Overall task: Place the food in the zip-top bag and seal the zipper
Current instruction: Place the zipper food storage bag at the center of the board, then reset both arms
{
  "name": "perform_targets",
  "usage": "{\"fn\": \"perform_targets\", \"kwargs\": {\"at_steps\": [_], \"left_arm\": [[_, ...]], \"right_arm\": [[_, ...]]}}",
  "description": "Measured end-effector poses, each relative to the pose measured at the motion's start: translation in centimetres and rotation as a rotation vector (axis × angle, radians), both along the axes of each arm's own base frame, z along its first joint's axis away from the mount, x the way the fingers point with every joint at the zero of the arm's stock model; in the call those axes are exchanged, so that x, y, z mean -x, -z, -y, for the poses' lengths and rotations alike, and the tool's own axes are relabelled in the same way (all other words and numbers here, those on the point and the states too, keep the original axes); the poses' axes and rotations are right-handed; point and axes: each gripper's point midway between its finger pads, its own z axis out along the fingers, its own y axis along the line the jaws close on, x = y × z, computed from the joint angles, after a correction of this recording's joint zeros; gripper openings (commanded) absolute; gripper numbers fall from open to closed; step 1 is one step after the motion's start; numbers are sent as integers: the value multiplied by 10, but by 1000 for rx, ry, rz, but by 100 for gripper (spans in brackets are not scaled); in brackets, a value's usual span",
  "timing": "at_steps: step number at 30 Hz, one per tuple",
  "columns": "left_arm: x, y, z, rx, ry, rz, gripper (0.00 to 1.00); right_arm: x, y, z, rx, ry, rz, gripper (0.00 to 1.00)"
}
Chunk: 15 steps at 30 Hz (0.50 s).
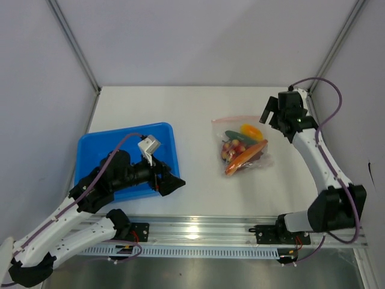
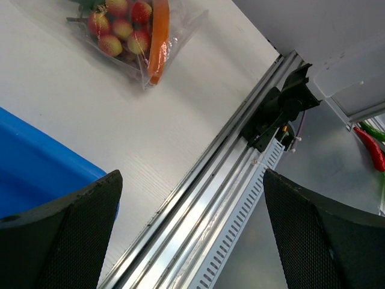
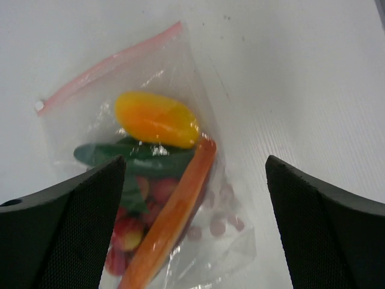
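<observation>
You have the zip-top bag (image 1: pixel 218 131) lying flat on the white table (image 1: pixel 198 108), a little to the right of the middle of the top view. All the food is inside it. The yellow-orange piece (image 3: pixel 156 119) is nearest to the mouth, and the green piece (image 3: pixel 135 156) is just under it. The orange-red wedge slice (image 3: pixel 174 217) runs at a slant along the right side of the bag. The cherry tomatoes (image 2: pixel 120 27) are packed together beside the wedge slice.

The zipper (image 3: pixel 108 63) is the pink strip at the far edge of the bag. It looks flat and straight, but I cannot tell if it is pressed closed along all its length.

Your right gripper (image 3: pixel 192 180) is above the bag, toward the upper right of the top view. Its fingers stand wide apart and hold nothing.

Your left gripper (image 2: pixel 192 241) is at the lower left, over the right edge of the blue tray (image 1: pixel 90 150), well apart from the bag. Its jaws are also wide and empty. Through them the left wrist camera sees the metal rail (image 2: pixel 210 198) at the near edge of the table.
</observation>
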Motion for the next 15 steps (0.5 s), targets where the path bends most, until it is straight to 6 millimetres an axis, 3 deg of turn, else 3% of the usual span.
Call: {"fn": "perform_targets", "kwargs": {"at_steps": [4,9,15], "left_arm": [[-5,9,8,-9,2,-30,100],[-9,26,17,17,1,-64,100],[-5,57,27,58,16,-149,99]], "right_arm": [[50,-8,-10,-44,-11,29,99],[116,20,-43,-92,-108,-24,99],[168,25,-65,-185,-188,2,99]]}}
